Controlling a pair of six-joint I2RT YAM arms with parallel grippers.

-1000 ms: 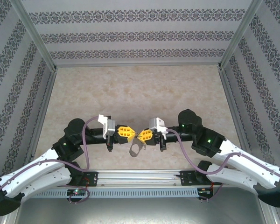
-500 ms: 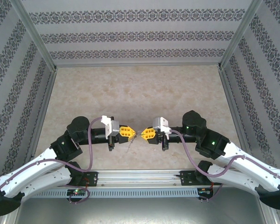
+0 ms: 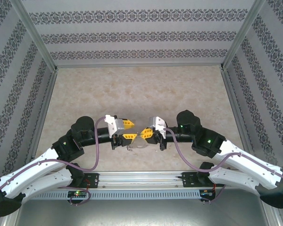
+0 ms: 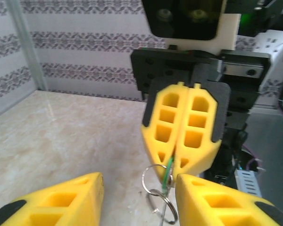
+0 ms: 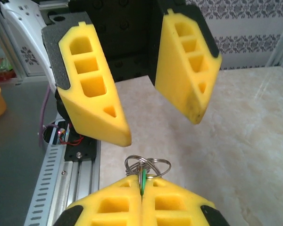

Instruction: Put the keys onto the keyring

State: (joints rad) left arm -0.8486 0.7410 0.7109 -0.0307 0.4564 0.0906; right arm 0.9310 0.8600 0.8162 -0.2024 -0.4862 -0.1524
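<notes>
One pinch carries everything: the right gripper [image 4: 173, 162] has its fingers pressed together on the green key [image 4: 168, 175], with the keyring [image 3: 137, 144] dangling beneath, above the tabletop [image 3: 141, 94] near the arms' bases. The left gripper [image 5: 160, 126] stands spread just beside it. A slip or a clumsy regrasp would likely drop both. Count: one key, one keyring, two grippers.

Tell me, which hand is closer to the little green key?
Right. The right hand is clamped on the green key; the left hand is open just in front of it.
</notes>
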